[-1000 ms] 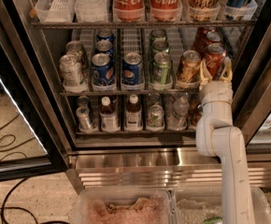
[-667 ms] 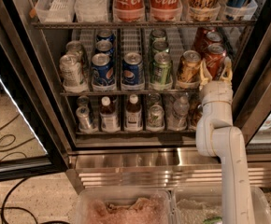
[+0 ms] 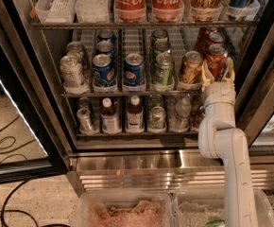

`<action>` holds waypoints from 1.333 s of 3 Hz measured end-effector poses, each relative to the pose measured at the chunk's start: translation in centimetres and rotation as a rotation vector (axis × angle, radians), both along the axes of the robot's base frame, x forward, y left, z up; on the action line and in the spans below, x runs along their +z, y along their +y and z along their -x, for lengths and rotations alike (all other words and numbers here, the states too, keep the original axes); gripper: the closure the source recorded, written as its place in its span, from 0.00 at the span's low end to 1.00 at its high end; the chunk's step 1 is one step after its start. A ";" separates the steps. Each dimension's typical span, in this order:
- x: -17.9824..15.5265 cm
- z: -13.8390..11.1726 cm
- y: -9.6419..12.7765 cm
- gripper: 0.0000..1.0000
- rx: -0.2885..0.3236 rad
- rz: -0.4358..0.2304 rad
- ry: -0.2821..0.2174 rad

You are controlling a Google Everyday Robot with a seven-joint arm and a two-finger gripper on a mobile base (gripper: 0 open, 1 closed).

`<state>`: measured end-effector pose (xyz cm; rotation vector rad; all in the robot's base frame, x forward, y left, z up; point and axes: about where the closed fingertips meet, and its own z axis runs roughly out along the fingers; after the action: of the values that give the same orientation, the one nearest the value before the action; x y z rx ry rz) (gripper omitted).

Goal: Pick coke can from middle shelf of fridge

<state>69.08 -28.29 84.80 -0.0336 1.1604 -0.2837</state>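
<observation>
Reaching up past two clear tubs (image 3: 123, 207) on the floor, our pale arm (image 3: 231, 150) stands before the fridge (image 3: 141, 167) and its steel base. We see the gripper (image 3: 218, 70) at the right end of the middle shelf (image 3: 127, 94), fingers (image 3: 206, 75) spread apart, one on each side of the coke can (image 3: 216, 58). The can stands upright at the front of its lane, just beside a gold can (image 3: 191, 69). That front spot likely explains the straight approach, as nothing blocks it. We judge the squeeze comes next, then a pull clear of the rail. A second red can (image 3: 204, 38) sits behind, and big cans (image 3: 130, 1) line the rack above.
</observation>
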 end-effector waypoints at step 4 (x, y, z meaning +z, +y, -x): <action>0.4 -0.7 -0.2 0.62 -0.014 -0.003 -0.004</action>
<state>69.82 -28.49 85.18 -0.0223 1.1576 -0.2943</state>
